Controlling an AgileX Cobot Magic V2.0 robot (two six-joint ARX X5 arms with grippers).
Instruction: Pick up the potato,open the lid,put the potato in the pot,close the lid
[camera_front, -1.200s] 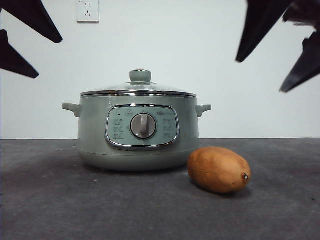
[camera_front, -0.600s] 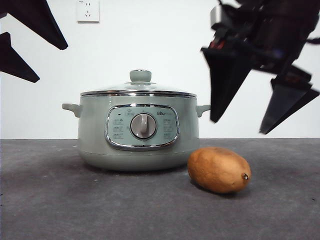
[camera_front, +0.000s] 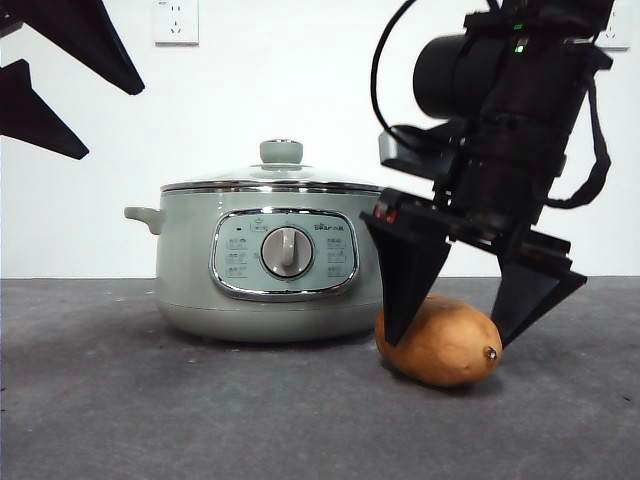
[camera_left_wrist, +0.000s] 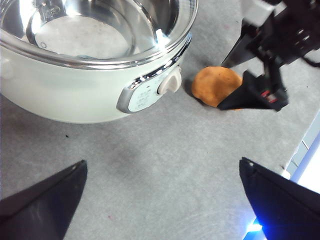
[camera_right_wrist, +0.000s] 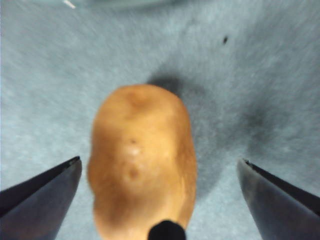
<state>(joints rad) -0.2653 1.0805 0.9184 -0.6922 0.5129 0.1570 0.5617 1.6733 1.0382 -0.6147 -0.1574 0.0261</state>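
Observation:
The potato (camera_front: 440, 342) lies on the grey table just to the right of the pot (camera_front: 200, 270). The lid (camera_front: 230, 178) sits closed on the pot, its green knob (camera_front: 281, 152) on top. My right gripper (camera_front: 450, 335) is open and low, one jaw on each side of the potato, not closed on it. In the right wrist view the potato (camera_right_wrist: 142, 160) lies between the open jaws of my right gripper (camera_right_wrist: 159, 160). My left gripper (camera_front: 115, 125) is open and empty, high at the left. The left wrist view shows my left gripper (camera_left_wrist: 162, 162), the pot (camera_left_wrist: 75, 95), the potato (camera_left_wrist: 212, 82) and my right gripper (camera_left_wrist: 222, 86).
The grey table surface (camera_front: 100, 400) runs to a white wall with a socket (camera_front: 176, 22). The table's edge (camera_left_wrist: 305, 150) shows at the lower right in the left wrist view.
My right arm has come down from the top right corner and now straddles the potato with open jaws. The potato, pot and lid have not moved. My left gripper barely shifted.

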